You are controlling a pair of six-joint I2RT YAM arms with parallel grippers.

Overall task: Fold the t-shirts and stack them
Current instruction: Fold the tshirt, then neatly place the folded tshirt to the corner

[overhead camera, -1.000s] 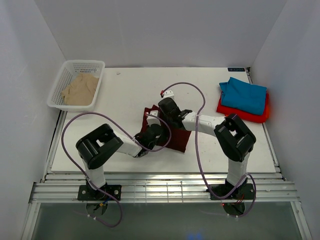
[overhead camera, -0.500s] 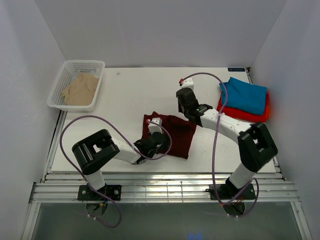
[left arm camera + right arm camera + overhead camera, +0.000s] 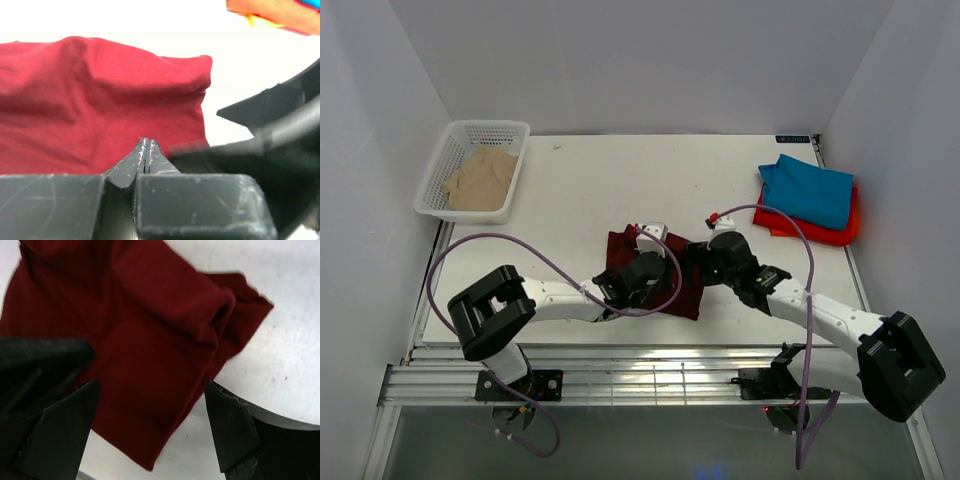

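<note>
At the far left corner of the bench (image 3: 580, 180) stands a white mesh basket (image 3: 488, 128), and a crumpled beige t-shirt (image 3: 480, 178) lies inside it.

The left arm (image 3: 555, 298) reaches low along the near edge toward the middle of the bench, a purple cable (image 3: 510, 238) looping over it. The left fingers (image 3: 131, 165) are pressed together with only a hairline seam between them, their tips right at the cloth. No fabric is caught between them.

The maroon t-shirt (image 3: 620, 246) lies flat on the bench about midway along the near edge, partly covered from above by both wrists. In the left wrist view its surface (image 3: 100, 110) is softly rumpled, with a rounded corner toward the right. In the right wrist view (image 3: 150, 340) a raised fold runs across it and ends in a bunched, jutting corner at the cloth's upper right edge.

The right fingers (image 3: 65, 432) are spread wide, one on each side of the maroon cloth and above it, gripping nothing. The right arm (image 3: 820, 315) stretches in from the near right corner.

At the far right corner, a folded teal-blue t-shirt (image 3: 810, 190) lies on top of a folded red-orange t-shirt (image 3: 842, 232), well apart from the maroon one.
</note>
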